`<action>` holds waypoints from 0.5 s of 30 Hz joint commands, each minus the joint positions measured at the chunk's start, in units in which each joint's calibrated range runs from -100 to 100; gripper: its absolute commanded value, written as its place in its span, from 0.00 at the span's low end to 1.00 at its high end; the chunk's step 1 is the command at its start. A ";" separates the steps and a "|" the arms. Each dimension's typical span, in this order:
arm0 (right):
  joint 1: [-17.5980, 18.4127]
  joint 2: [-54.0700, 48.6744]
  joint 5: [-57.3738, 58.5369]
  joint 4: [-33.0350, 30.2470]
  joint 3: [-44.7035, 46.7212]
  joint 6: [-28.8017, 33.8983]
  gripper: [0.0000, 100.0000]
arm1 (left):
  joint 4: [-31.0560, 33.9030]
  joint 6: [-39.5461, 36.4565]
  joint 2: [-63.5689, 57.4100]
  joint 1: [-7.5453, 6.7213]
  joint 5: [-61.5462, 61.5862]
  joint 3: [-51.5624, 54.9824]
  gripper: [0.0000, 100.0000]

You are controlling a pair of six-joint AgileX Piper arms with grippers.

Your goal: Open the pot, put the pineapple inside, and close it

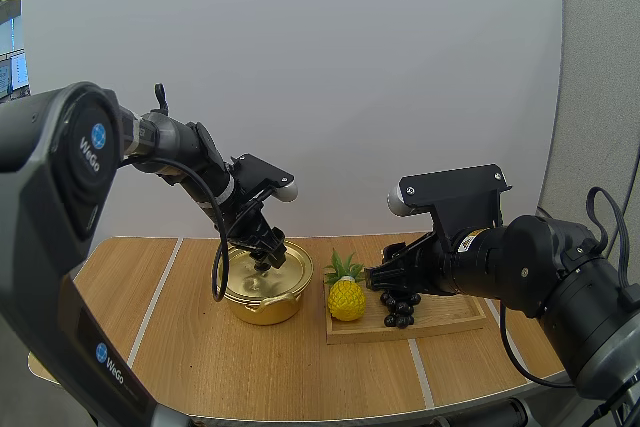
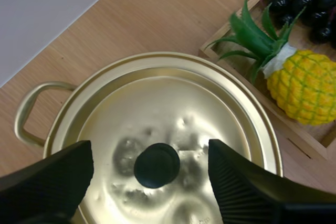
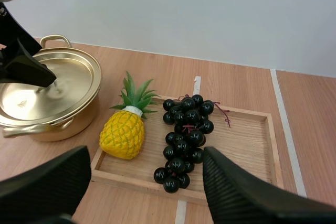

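Spread wide over the round gold metal lid (image 2: 173,114): the left gripper (image 2: 149,148), nothing pinched. Small black round knob (image 2: 156,164) midway between the two fingers, open gap on either side of it. Hard to tell from the high view whether the tips touch the lid. Lid seated flat on the shallow gold pot (image 1: 265,302), closed. Beyond the fingers, one looped pot handle (image 2: 26,114) and bare light wooden table (image 2: 157,14). Off the outer side of one finger, just beside the pot's rim, a corner of the low wooden tray (image 2: 294,136).

Also spread wide and holding nothing: the right gripper (image 3: 147,153), hanging above the tray's near edge. Ahead of its fingers, nearer the finger on the pot's side, the yellow plastic pineapple (image 3: 122,135) with green leaves, on the tray's end closest to the pot; upright or leaning, hard to tell. Just beside it, ahead of the gap between the fingers, a bunch of near-black grapes (image 3: 184,140); touching the pineapple or barely apart, not clear. Bare tray floor ahead of the other finger. Only a narrow strip of table between tray and pot.

Near part of the lid and pot hidden behind the left fingers in the left wrist view. Tray's near rim partly covered by the right fingers. Right fingertips hard to make out against the grapes in the high view.
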 commanded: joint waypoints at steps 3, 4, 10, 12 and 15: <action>0.04 -0.05 -1.28 0.44 -0.45 -0.48 1.00 | 0.78 -2.03 3.76 -0.13 2.55 -4.27 1.00; 0.04 -0.05 -1.28 0.44 -0.45 -0.48 1.00 | 0.78 -2.11 4.00 -0.13 2.73 -4.39 1.00; 0.04 -0.05 -1.28 0.44 -0.45 -0.48 1.00 | 3.08 -3.50 5.62 -0.13 2.73 -4.39 1.00; 0.04 -0.05 -1.28 0.44 -0.45 -0.48 1.00 | 3.19 -3.57 5.80 -0.13 3.17 -4.39 1.00; 0.04 -0.05 -1.28 0.44 -0.45 -0.48 1.00 | 3.19 -3.84 5.80 -0.13 3.37 -4.39 1.00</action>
